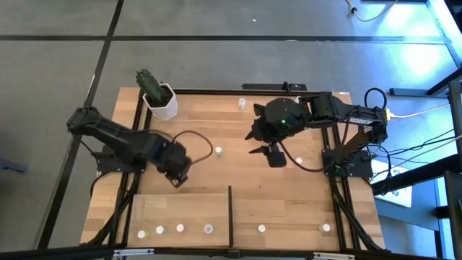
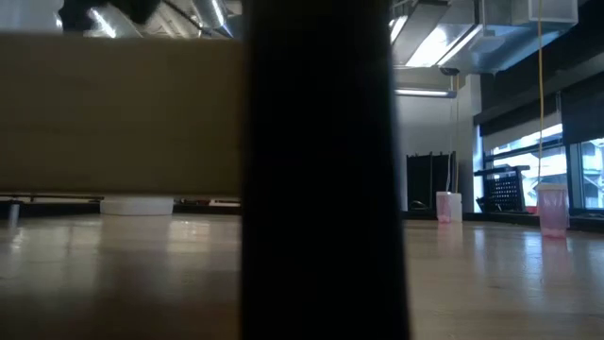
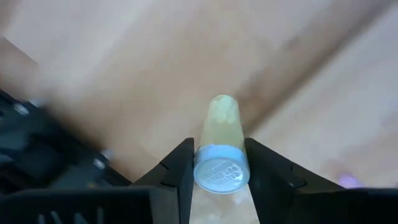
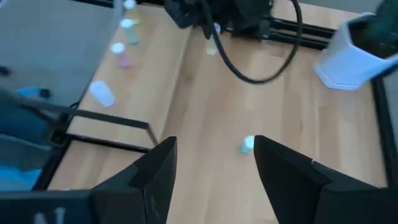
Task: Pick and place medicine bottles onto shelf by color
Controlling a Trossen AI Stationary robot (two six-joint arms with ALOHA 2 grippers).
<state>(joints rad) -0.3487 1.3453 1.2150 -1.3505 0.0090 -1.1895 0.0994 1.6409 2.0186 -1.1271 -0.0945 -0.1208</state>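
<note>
You see a light-wood tabletop (image 1: 289, 188) inside a black frame, standing on a grey floor with dark lines. At about 11 o'clock on it stands a white cactus pot (image 1: 162, 102). The shelf (image 1: 180, 209) lies along the 6 o'clock edge, and a thin black divider (image 1: 230, 213) splits it. Small white-capped bottles stand in a row there: four (image 1: 180, 229) on the 7 o'clock part and two (image 1: 261, 228) on the 5 o'clock part. Loose bottles remain near 12 o'clock (image 1: 242, 105) and near the centre (image 1: 218, 151).

The left gripper (image 3: 219, 180) hangs toward 8 o'clock from the centre, and its jaws are closed on a pale green bottle (image 3: 221, 134) with a light blue cap. The right gripper (image 1: 266, 150) hovers toward 2 o'clock, its jaws apart and holding nothing.

In the low view a broad dark post (image 2: 321, 170) and a pale panel hide most of the table, so you cannot see the arms there. Two pink bottles (image 2: 551, 210) show at 3 o'clock, before windows. You cannot tell the colours in the overhead view.
</note>
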